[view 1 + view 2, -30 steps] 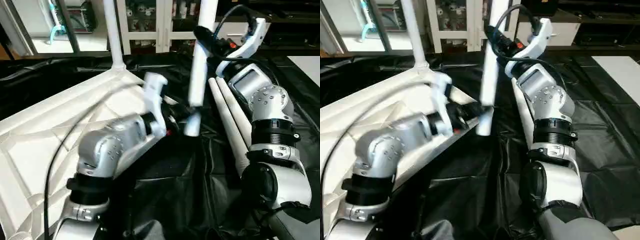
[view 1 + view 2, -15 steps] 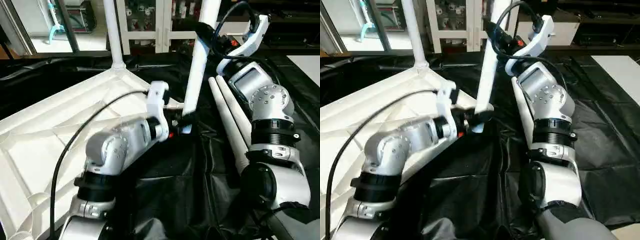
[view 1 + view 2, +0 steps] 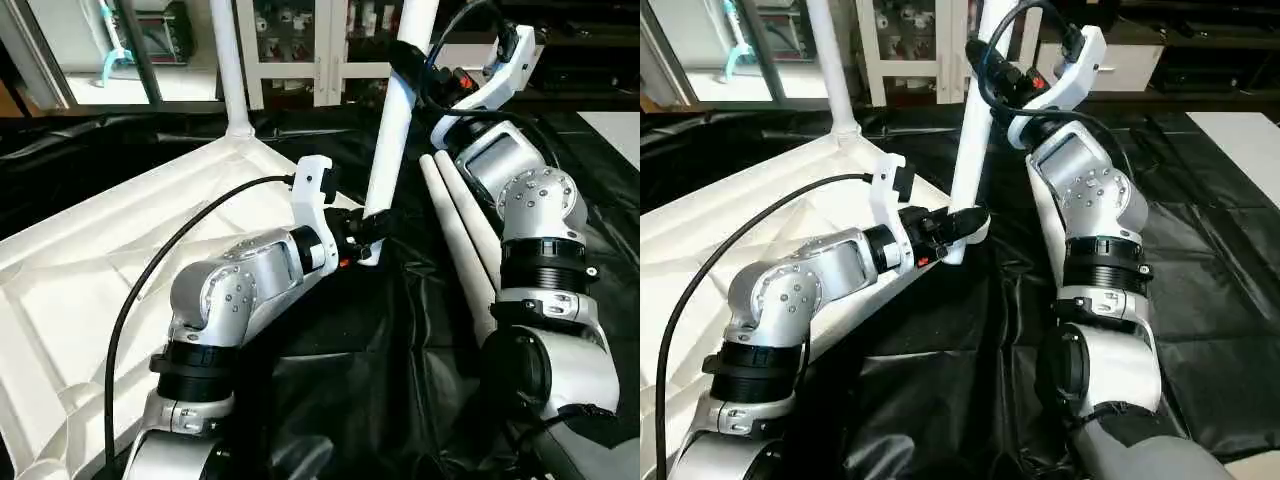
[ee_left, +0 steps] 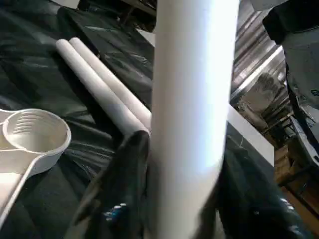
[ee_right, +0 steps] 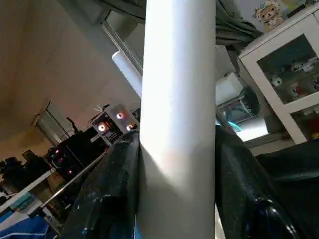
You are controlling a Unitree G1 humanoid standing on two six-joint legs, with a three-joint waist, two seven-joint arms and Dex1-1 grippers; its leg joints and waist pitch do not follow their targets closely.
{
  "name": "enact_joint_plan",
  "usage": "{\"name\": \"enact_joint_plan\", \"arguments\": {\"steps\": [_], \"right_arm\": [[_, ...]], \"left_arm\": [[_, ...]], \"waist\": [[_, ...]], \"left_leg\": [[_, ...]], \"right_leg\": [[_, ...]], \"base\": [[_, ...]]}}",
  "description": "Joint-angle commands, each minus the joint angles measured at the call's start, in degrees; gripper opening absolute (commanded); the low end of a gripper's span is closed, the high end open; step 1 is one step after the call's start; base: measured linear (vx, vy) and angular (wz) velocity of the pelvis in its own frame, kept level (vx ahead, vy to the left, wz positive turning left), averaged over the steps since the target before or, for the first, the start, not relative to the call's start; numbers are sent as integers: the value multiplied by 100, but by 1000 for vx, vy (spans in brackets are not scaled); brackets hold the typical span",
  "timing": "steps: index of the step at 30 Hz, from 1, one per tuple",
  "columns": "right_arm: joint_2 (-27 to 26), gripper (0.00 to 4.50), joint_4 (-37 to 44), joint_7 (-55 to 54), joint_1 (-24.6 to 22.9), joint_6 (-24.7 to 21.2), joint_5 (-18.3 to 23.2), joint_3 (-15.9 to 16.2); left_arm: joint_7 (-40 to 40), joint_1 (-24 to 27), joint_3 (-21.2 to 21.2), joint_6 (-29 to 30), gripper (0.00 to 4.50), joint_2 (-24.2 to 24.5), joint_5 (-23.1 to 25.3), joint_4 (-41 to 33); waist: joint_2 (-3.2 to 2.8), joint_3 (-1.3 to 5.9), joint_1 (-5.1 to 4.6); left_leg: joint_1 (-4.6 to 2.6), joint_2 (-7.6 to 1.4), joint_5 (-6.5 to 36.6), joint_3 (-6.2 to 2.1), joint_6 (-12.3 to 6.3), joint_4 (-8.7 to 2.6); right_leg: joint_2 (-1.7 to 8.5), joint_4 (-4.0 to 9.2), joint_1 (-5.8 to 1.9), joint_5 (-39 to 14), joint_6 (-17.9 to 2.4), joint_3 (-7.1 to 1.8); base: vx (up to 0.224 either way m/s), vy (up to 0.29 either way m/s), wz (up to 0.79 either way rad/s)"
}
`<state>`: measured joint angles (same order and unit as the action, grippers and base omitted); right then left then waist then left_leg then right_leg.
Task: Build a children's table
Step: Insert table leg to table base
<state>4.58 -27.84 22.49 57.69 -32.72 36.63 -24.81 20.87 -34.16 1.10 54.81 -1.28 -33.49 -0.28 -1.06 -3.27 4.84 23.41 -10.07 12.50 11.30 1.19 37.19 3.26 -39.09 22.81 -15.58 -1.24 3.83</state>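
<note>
Leg [image 3: 392, 140] stands clamped between both grippers, left gripper [image 3: 368, 228] lowest.

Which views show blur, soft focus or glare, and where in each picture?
Left wrist view: the held leg and a black finger of the left end effector are close and soft, and the leg's top is washed out.
Right wrist view: the leg is softly lit, with a blurred background.
Left eye view: sharp, with glare patches on the black sheet.
</note>
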Motion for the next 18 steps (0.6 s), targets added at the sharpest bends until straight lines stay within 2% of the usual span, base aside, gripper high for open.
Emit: {"name": "enact_joint_plan", "arguments": {"steps": [1, 3, 5, 7, 8, 10, 12, 13, 14, 16, 17, 18], "right_arm": [[-18, 166, 173, 147, -68, 215, 112, 29], [-18, 166, 188, 171, -83, 218, 115, 39], [-5, 235, 219, 218, -113, 208, 108, 72], [19, 239, 250, 276, -150, 219, 84, 120], [19, 252, 250, 276, -150, 219, 84, 120], [52, 277, 262, 304, -181, 264, 26, 166], [217, 286, 231, 372, -247, 433, -218, 313], [305, 298, 207, 404, -273, 471, -298, 351], [305, 318, 207, 404, -273, 471, -298, 351], [362, 321, 188, 426, -290, 494, -340, 372], [493, 321, 159, 471, -329, 538, -475, 456], [756, 321, 200, 663, -491, 772, -912, 829]], "left_arm": [[-17, -22, -12, -78, 155, 73, 110, -17], [-23, -22, -17, -113, 148, 86, 126, -11], [8, -28, -90, -238, 145, 161, 212, -13], [122, -43, -382, -543, 145, 423, 553, -31], [122, -43, -382, -543, 144, 423, 553, -31], [175, -80, -635, -818, 143, 677, 904, -16], [206, -187, -836, -1135, 143, 1038, 1324, 73], [230, -237, -868, -1235, 143, 1206, 1458, 100], [230, -237, -868, -1235, 143, 1206, 1458, 100], [245, -268, -885, -1297, 143, 1315, 1531, 116], [256, -320, -881, -1375, 143, 1475, 1630, 154], [294, -384, -966, -1574, 143, 1785, 1884, 220]], "waist": [[-31, 548, -3], [-29, 546, -1], [-48, 544, 14], [-43, 548, 9], [-47, 548, 8], [-51, 544, -4], [-48, 546, -5], [-68, 550, 3], [-64, 548, -5], [-70, 557, 2], [-75, 559, 17], [-71, 562, 20]], "left_leg": [[-173, -345, -1153, -193, -739, -255], [-178, -346, -1145, -196, -724, -262], [-175, -348, -1148, -201, -706, -261], [-183, -350, -1154, -208, -713, -265], [-183, -350, -1150, -210, -714, -264], [-185, -352, -1071, -209, -660, -271], [-183, -342, -1065, -210, -620, -269], [-187, -333, -1118, -215, -573, -264], [-189, -329, -1114, -208, -547, -262], [-189, -327, -1143, -205, -505, -259], [-185, -324, -1108, -209, -490, -260], [-182, -324, -1109, -214, -494, -254]], "right_leg": [[511, 281, -369, 2386, -1591, -310], [507, 282, -370, 2357, -1574, -310], [510, 281, -368, 2348, -1563, -310], [501, 280, -364, 2314, -1500, -305], [505, 285, -363, 2299, -1486, -305], [502, 295, -364, 2184, -1451, -307], [496, 302, -367, 2127, -1391, -306], [494, 283, -364, 2186, -1371, -304], [484, 282, -363, 2213, -1368, -306], [493, 264, -363, 2348, -1408, -307], [484, 258, -360, 2392, -1429, -299], [478, 262, -362, 2372, -1411, -291]], "base": [[0, 0, 0], [0, 0, 0], [0, 0, 0], [0, 0, 0], [0, 0, 0], [0, 0, 0], [0, 0, 0], [0, 0, 0], [0, 0, 0], [0, 0, 0], [0, 0, 0], [0, 0, 0]]}}
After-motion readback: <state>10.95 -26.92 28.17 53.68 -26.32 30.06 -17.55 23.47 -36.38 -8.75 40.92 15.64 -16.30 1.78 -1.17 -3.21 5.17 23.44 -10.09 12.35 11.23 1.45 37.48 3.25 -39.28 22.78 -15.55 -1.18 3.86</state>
